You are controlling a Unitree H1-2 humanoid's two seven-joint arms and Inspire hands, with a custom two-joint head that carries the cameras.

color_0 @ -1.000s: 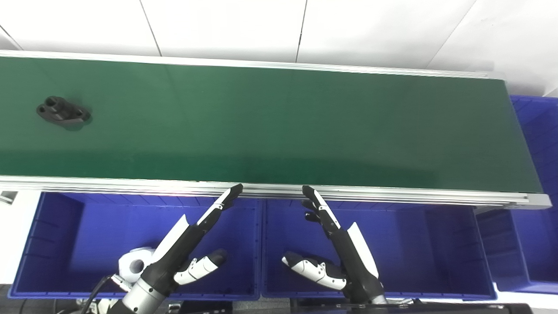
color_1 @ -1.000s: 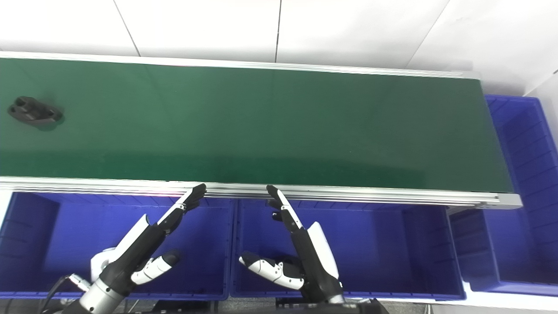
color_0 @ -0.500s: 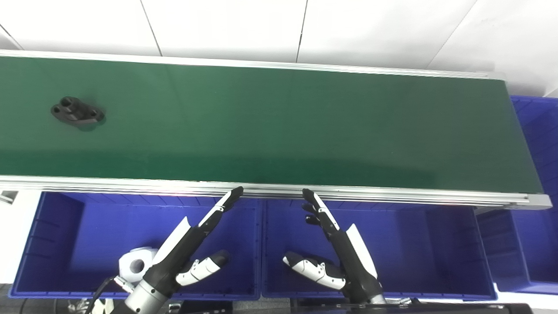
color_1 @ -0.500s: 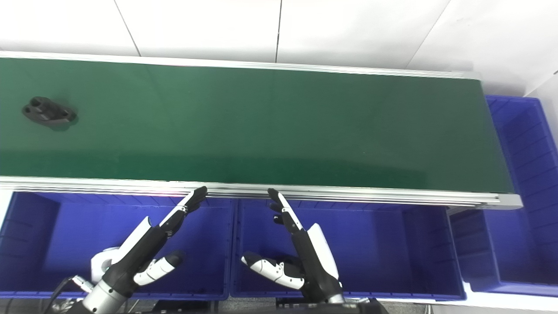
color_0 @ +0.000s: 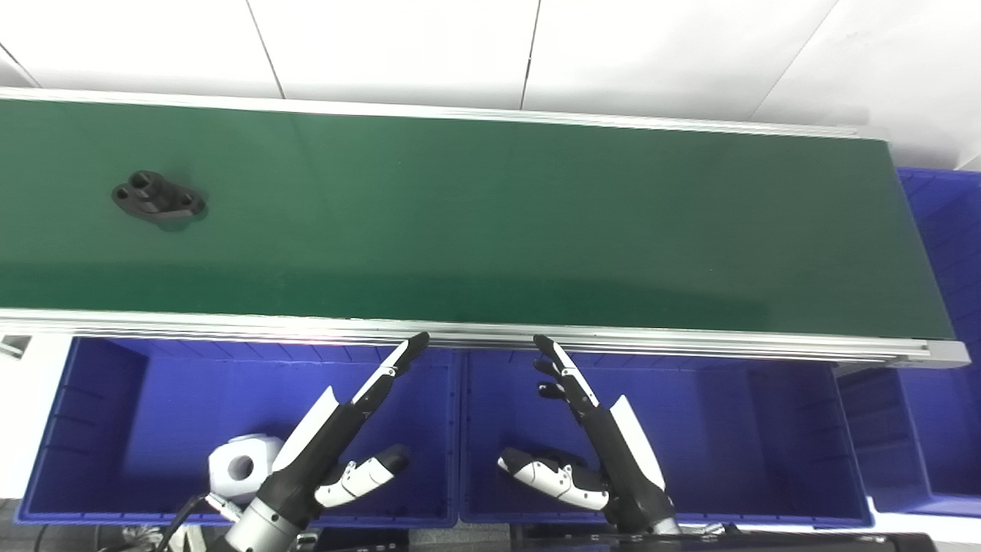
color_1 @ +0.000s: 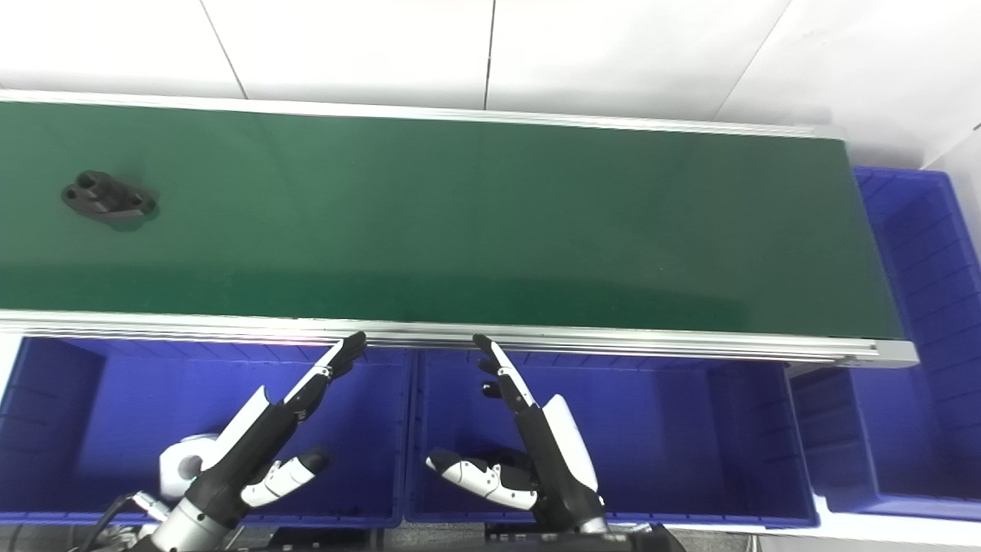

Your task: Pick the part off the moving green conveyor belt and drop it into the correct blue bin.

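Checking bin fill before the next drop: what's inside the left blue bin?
One white part with a round hole sits at the near side of the left blue bin. The left hand hovers open over the bin, covering some floor; the rest shows bare.

It's looking like a factory sorting line or test lab: a green conveyor belt (color_0: 490, 222) is running just beyond the fingers (color_0: 383, 376), blue parts bins (color_0: 115, 399) are sitting beneath them, white tiling behind.
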